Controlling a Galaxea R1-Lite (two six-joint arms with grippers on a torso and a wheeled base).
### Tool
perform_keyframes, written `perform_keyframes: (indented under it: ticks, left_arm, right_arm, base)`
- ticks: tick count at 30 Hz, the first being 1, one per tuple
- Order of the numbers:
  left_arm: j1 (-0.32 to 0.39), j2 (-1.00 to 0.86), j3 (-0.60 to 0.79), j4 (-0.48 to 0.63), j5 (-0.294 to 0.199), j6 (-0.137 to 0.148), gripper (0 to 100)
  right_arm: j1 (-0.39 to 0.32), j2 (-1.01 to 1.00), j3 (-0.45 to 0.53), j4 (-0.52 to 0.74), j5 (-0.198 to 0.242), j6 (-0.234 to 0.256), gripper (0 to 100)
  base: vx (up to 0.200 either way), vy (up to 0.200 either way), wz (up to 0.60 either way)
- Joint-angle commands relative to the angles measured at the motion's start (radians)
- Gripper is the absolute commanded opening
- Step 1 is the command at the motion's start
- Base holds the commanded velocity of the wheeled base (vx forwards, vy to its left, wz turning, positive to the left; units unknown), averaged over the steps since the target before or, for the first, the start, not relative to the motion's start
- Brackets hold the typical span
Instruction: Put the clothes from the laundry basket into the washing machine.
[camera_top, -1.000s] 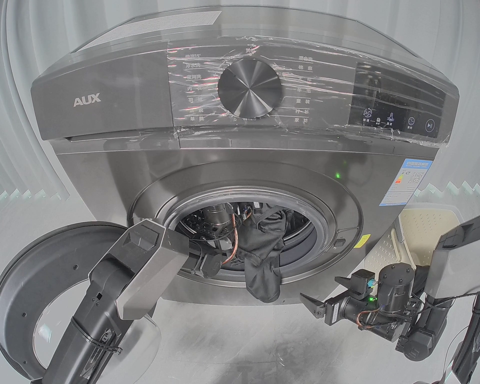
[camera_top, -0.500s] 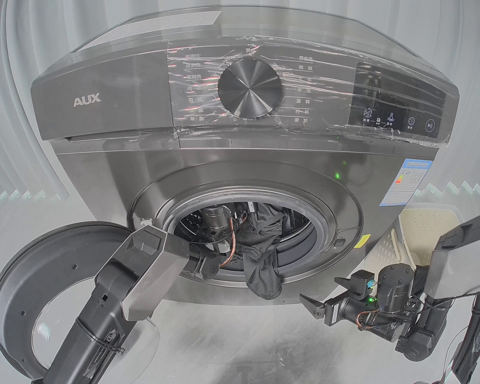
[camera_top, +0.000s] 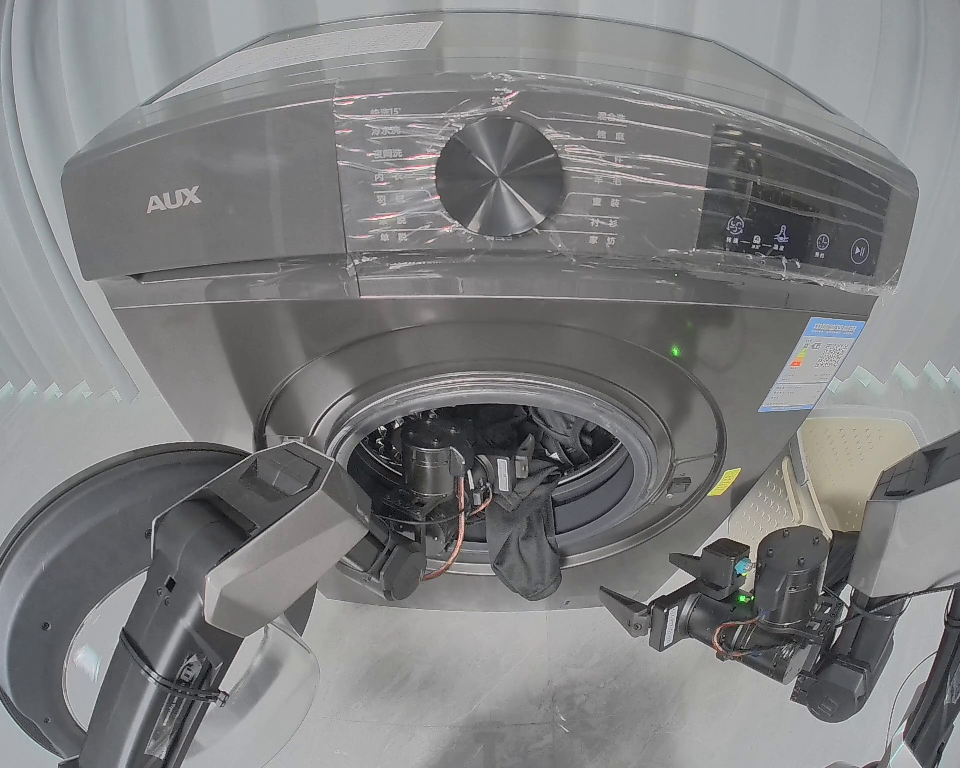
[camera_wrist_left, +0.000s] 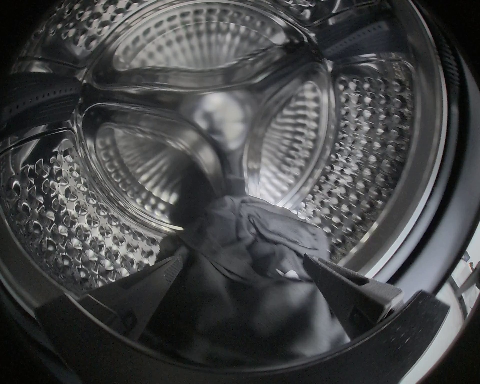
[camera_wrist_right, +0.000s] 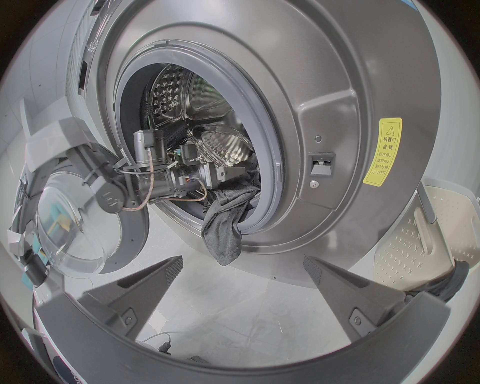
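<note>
Left gripper sits inside the mouth of the washer, its fingers spread wide and holding nothing; the dark garment lies heaped low in the drum just beyond the tips, with one end draped over the grey seal and hanging outside toward the floor. The likely trouble is that trailing end: left as it is, it could slide out under its own weight, or get pinched when the door closes; the wrist and its cable, close beside the cloth in the opening, could also snag a fold and drag it out on any withdrawal. Right gripper hovers low before the machine's right side, equally wide open and empty, near the cream basket; the door stands swung out on the left, beside the left arm and clear of the opening.
</note>
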Motion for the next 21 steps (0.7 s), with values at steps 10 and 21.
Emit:
perform_keyframes:
  ticks: [10,21]
  left_arm:
    - [-0.06,-0.214,0.331,0.023,-0.112,0.03,100]
    - [-0.058,-0.153,0.347,0.038,-0.142,0.076,100]
  right_arm:
    - [0.0,0.0,0.001,-0.001,0.0,0.001,100]
    - [0.002,0.0,0.001,-0.001,0.0,0.0,100]
  base:
    - [0.0,0.0,0.0]
    - [0.0,0.0,0.0]
